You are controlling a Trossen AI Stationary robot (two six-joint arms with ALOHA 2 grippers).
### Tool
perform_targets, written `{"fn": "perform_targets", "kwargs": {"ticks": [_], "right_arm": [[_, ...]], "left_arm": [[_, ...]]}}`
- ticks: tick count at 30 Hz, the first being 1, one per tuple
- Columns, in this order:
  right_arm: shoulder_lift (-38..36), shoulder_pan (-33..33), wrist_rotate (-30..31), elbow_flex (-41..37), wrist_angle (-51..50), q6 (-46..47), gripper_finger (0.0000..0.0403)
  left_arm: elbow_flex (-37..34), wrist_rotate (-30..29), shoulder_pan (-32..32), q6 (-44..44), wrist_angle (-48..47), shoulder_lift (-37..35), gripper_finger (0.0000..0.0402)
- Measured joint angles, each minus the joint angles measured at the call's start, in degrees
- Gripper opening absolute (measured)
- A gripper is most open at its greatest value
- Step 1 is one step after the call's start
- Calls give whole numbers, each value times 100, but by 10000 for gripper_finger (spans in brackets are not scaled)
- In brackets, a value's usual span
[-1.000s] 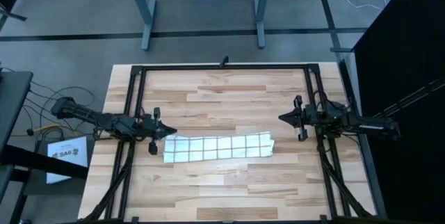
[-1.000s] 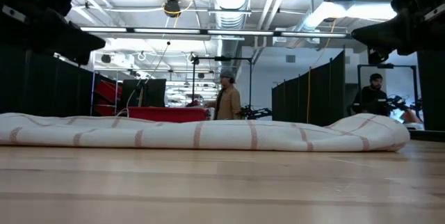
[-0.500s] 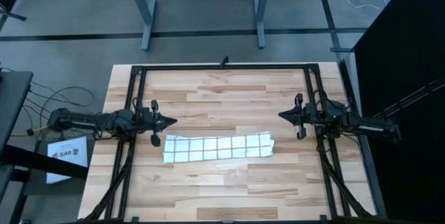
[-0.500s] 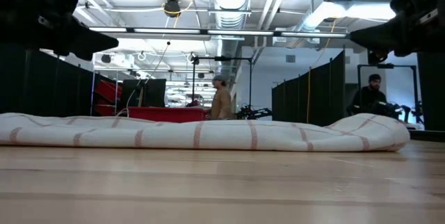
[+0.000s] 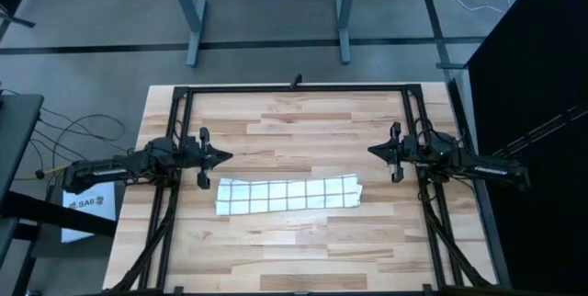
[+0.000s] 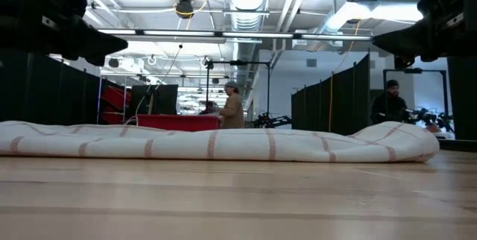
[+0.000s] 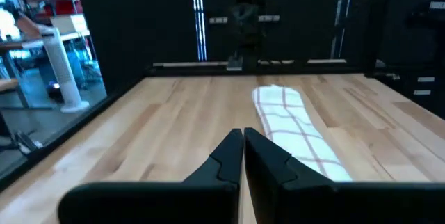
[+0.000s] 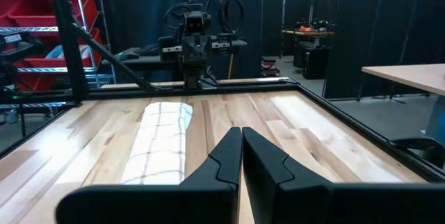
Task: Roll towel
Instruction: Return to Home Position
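The towel [image 5: 288, 194], white with a dark thin-lined grid, lies as a long flattened strip across the middle of the wooden table, its underside on the boards; it also shows in the low view [image 6: 216, 142], the left wrist view [image 7: 295, 130] and the right wrist view [image 8: 163, 137]. My left gripper [image 5: 226, 156] is shut and empty, above the table beyond the towel's left end, toward the far side. My right gripper [image 5: 371, 152] is shut and empty, above the table beyond the towel's right end, toward the far side.
A black metal frame [image 5: 294, 87] runs around the table's edges. A white printed paper sheet [image 5: 87, 206] lies off the table at the left. People stand in the room behind the table [image 6: 232, 111]. Bare boards lie on the near and far sides of the towel.
My left gripper has gone up and toward the table's far edge, away from the towel's left end. The towel has stayed where it was.
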Motion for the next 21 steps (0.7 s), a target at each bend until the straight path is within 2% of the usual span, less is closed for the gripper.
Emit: {"fn": "perform_targets", "kwargs": {"ticks": [21], "right_arm": [[-2, -2, 0, 2, 1, -59, 0]], "left_arm": [[0, -24, -2, -3, -3, -147, 0]]}}
